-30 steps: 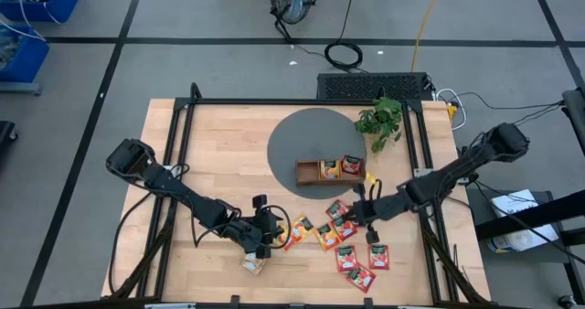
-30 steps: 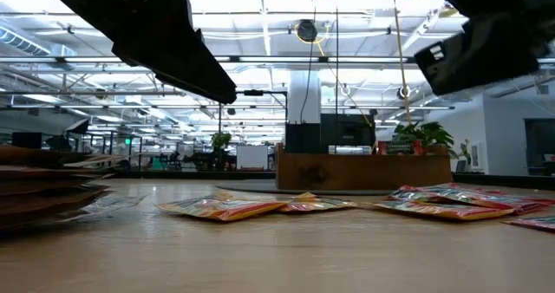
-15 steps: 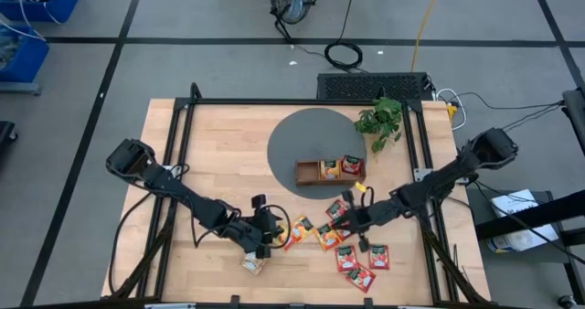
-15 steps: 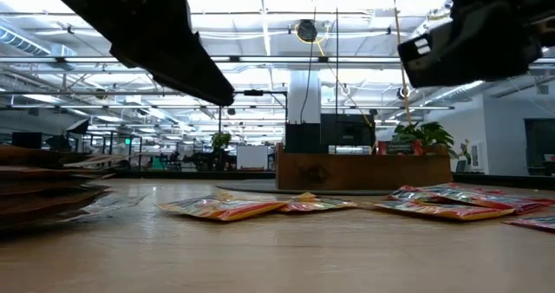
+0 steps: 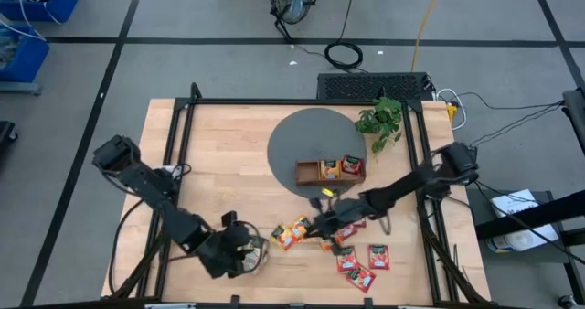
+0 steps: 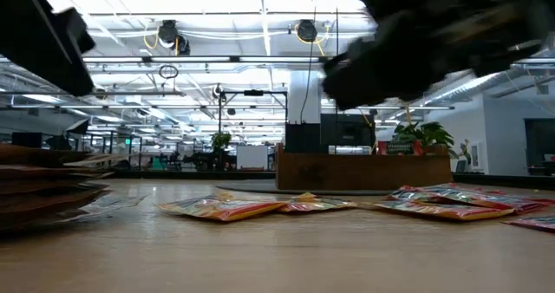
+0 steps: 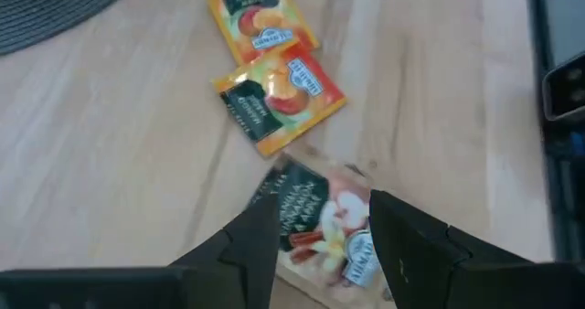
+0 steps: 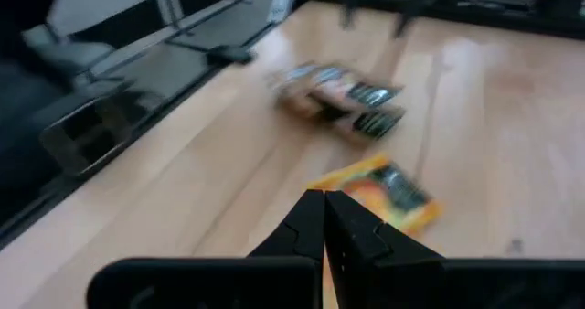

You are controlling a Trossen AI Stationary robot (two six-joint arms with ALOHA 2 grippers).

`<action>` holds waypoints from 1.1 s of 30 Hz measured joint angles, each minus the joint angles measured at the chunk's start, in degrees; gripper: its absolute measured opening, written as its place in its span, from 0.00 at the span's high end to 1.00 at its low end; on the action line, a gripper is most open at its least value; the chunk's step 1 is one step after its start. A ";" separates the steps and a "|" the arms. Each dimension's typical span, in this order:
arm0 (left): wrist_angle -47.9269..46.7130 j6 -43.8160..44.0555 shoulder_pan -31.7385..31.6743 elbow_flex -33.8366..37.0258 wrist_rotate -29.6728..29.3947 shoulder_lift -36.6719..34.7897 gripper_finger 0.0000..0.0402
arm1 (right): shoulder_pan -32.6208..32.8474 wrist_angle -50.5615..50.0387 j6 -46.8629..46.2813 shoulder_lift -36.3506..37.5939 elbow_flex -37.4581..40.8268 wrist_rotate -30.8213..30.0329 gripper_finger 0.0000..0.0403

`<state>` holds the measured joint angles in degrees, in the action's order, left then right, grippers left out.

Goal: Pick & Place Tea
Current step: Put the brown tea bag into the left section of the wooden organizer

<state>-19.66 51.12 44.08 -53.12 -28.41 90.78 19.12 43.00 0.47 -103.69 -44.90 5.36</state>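
Note:
Tea sachets lie scattered on the near half of the wooden table: three orange ones [image 5: 291, 232], several red ones [image 5: 361, 259], and pale beige ones [image 5: 254, 257] in a small pile. The brown tray [image 5: 329, 170] on the grey mat holds one orange and one red sachet. My left gripper [image 5: 243, 254] is open above the beige pile; in the left wrist view its fingers [image 7: 260, 240] stand either side of the top beige sachet [image 7: 324, 231]. My right gripper [image 5: 316, 227] is shut and empty [image 8: 324, 197], just short of an orange sachet [image 8: 388, 195].
A small leafy plant [image 5: 379, 119] stands at the far right beside the round grey mat [image 5: 306, 140]. A black frame rail [image 5: 178, 154] runs along the table's sides. Bare wood lies on the far left half [image 5: 224, 154]. The low view shows both arms raised above the tabletop.
My right gripper has swept toward the table's left, from over the red sachets to beside the orange ones. My left arm has drawn back toward the near left corner, bringing its gripper over the beige pile. No sachet has moved.

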 joint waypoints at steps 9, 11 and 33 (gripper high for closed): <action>-1.88 2.05 5.38 0.00 -1.70 0.00 0.57 | -5.72 0.11 -15.70 -8.37 -11.08 16.18 0.91; -2.83 2.79 6.24 0.00 -2.31 0.00 0.57 | -6.96 0.03 -21.03 -9.85 -13.12 19.11 0.87; -10.25 10.94 12.98 0.04 -7.56 6.14 0.57 | -10.51 -7.12 -51.87 -22.92 -28.51 28.93 0.58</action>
<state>-29.91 62.06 57.07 -53.08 -35.97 96.92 8.61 35.88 -51.40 -126.61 -73.41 34.29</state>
